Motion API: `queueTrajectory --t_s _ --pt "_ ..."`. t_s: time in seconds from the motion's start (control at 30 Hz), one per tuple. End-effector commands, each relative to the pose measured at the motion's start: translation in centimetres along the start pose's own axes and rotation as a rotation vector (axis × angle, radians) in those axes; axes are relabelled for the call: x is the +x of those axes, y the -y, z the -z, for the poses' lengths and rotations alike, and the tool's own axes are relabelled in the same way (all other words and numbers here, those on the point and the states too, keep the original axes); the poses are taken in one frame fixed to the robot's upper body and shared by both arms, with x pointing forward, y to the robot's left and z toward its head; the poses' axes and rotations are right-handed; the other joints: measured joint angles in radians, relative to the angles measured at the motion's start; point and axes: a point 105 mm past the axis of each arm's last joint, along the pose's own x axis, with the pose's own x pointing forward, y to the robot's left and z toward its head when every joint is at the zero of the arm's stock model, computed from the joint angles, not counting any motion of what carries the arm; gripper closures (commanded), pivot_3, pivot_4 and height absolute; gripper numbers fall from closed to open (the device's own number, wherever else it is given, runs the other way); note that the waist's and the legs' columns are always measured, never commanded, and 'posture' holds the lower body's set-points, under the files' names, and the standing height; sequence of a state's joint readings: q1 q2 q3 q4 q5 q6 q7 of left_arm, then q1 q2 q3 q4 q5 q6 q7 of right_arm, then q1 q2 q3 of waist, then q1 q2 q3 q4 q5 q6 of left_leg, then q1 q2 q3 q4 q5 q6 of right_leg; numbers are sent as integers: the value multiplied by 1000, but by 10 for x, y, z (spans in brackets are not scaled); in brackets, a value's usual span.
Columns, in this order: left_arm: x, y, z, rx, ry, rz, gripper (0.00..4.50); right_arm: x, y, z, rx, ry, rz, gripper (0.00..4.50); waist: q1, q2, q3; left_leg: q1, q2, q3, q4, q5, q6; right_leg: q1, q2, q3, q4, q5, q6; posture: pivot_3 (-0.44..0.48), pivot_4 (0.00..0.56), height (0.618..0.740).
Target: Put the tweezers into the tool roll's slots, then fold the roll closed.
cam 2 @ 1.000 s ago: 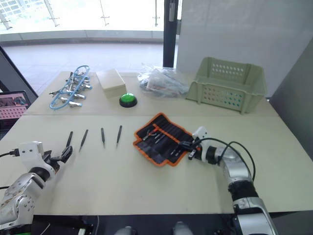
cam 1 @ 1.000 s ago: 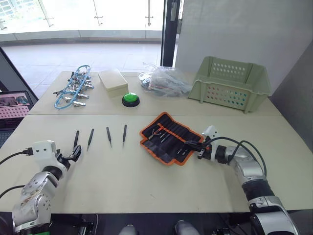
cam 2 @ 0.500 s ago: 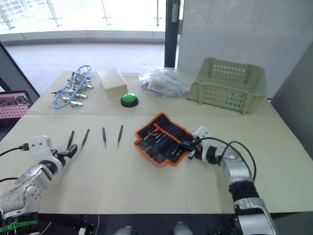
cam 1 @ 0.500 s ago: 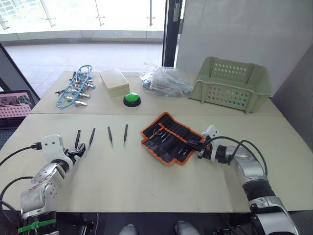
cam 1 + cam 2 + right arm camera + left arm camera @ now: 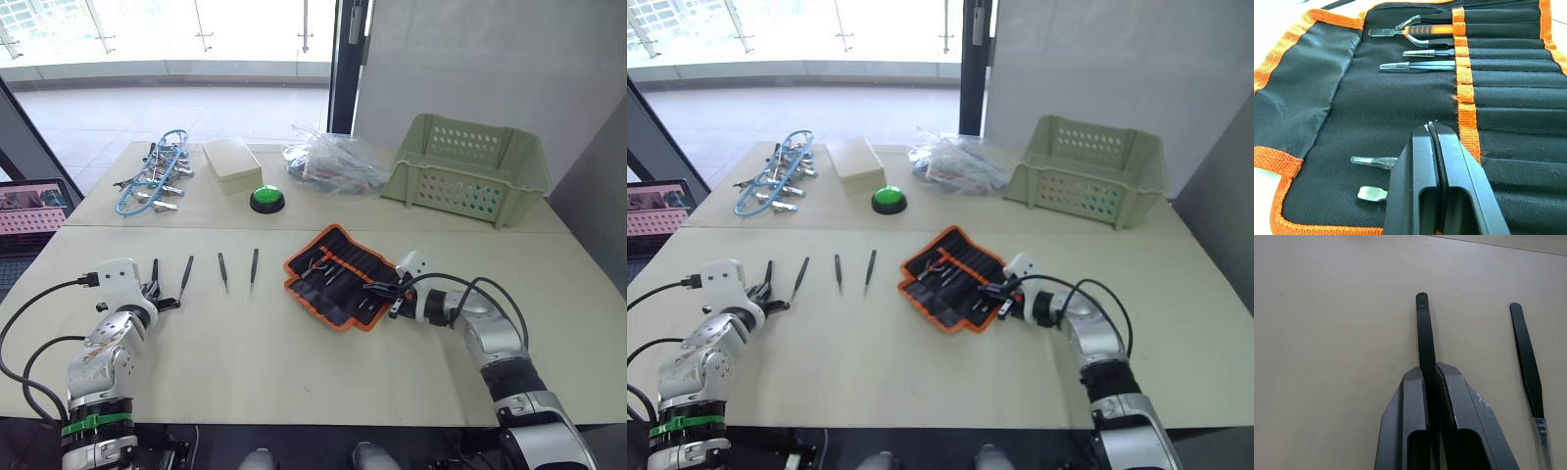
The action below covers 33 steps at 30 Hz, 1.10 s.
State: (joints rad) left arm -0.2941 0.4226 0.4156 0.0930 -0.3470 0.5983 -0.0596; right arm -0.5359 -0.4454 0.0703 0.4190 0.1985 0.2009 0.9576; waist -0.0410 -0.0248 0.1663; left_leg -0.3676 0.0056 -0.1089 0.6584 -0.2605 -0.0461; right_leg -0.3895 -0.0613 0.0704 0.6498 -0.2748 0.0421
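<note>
Several slim black tweezers lie in a row on the table's left half. My left gripper [image 5: 1429,368] is shut on the leftmost tweezers [image 5: 1423,330], which still lies flat on the table; its neighbour [image 5: 1526,363] lies just beside it, and two others [image 5: 222,271] [image 5: 253,266] lie further right. The tool roll [image 5: 338,276] lies open at the centre, black with orange edging. Its slots [image 5: 1508,93] hold several tools, one with an orange grip [image 5: 1426,30]. My right gripper [image 5: 1433,128] is shut, its tips down on the roll's fabric near the right edge.
At the back stand a green plastic basket [image 5: 470,166], a clear plastic bag [image 5: 333,162], a green push button [image 5: 265,199], a beige box [image 5: 227,162] and silver clips with blue cables [image 5: 152,184]. A laptop screen [image 5: 34,201] sits off the table's left edge.
My left gripper moved forward to the leftmost tweezers and closed on it from wide open. The right gripper stayed on the roll.
</note>
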Motion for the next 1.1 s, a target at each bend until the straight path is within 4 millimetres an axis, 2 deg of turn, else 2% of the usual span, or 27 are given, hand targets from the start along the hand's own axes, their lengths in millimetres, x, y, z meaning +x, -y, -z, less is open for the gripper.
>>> queueTrajectory --t_s 0.03,0.4,0.5,0.6,0.73,0.8,0.93,1.1 --pt "-2 -3 2 -8 6 -4 4478 0 -2 5 -3 -30 -2 4500 0 0 0 0 0 0 0 0 0 0 0 0 0 0 0 0 150 740" --pt "-20 -6 -30 54 124 29 4478 -3 1 2 9 12 30 4500 0 0 0 -1 0 0 0 0 0 -1 0 0 0 0 0 0 150 740" --pt "-28 1 -42 74 128 92 4478 -7 2 -6 5 51 28 4500 1 0 0 -1 0 0 0 0 0 -1 0 0 0 0 0 0 150 740" --pt "-36 17 -51 102 111 187 4478 -13 5 -23 21 135 31 4500 1 0 1 -2 0 0 0 0 0 -1 0 0 0 0 0 0 150 740" --pt "-48 45 -65 167 99 336 4478 -18 9 -32 -8 142 43 4500 -2 1 2 -3 0 0 0 0 0 -3 0 0 0 0 0 0 150 740" --pt "-54 65 -68 191 87 420 4478 -20 12 -29 -16 121 55 4500 -1 1 2 -3 0 0 0 0 0 -3 0 0 0 0 0 0 150 740" --pt "-69 119 -69 249 44 649 4478 -20 16 -19 -38 56 80 4500 2 1 2 -3 0 0 0 0 0 -3 0 0 -1 0 0 0 150 740" --pt "-78 162 -66 281 -17 806 4478 -16 19 -10 -33 27 115 4500 -5 1 2 -4 0 0 0 0 0 -4 1 0 0 0 0 0 150 740"
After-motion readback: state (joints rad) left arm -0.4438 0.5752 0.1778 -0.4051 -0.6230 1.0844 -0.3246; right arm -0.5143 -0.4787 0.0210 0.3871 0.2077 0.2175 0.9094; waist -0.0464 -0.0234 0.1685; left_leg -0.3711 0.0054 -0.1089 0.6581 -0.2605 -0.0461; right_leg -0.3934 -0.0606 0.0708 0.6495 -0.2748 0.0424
